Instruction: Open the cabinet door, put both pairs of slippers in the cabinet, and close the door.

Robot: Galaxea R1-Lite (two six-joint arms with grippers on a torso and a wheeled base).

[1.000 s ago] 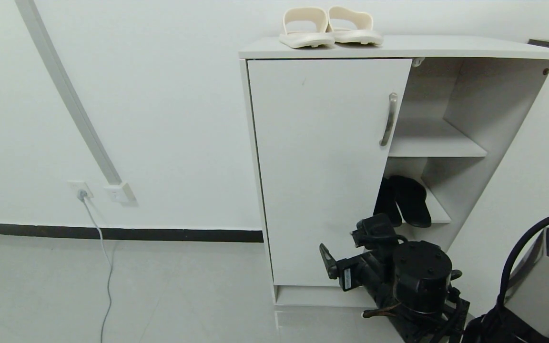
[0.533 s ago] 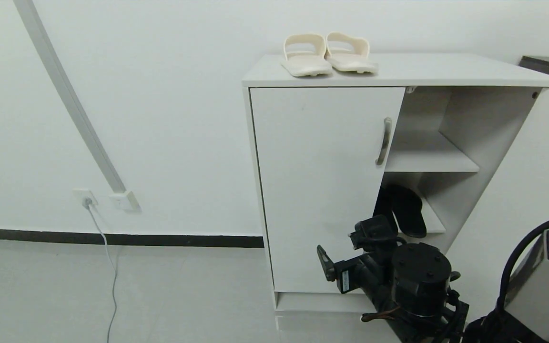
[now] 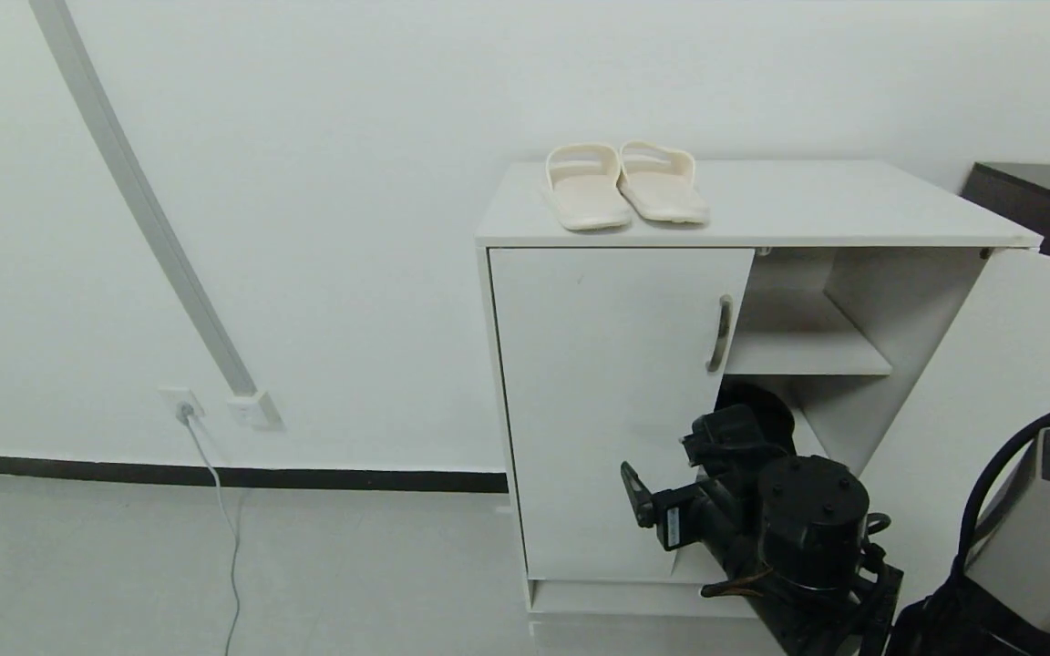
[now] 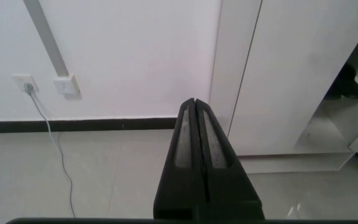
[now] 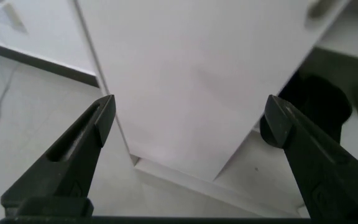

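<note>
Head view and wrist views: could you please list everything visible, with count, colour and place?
cabinet: one, white, against the wall, right side open.
cream slippers: one pair, cream, on the cabinet top.
black slippers: count unclear, black, lower shelf inside.
door handle: one, silver, on the shut door.
wall sockets: two, white, low on the wall.
cable: one, grey, socket to floor.
left gripper: one, black, shut, facing the cabinet's base.
right gripper: one, black, open, before the shut door.

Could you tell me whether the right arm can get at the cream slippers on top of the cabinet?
Probably yes: the cream slippers lie uncovered on the cabinet top, though the open right pincer hangs far below.
</note>
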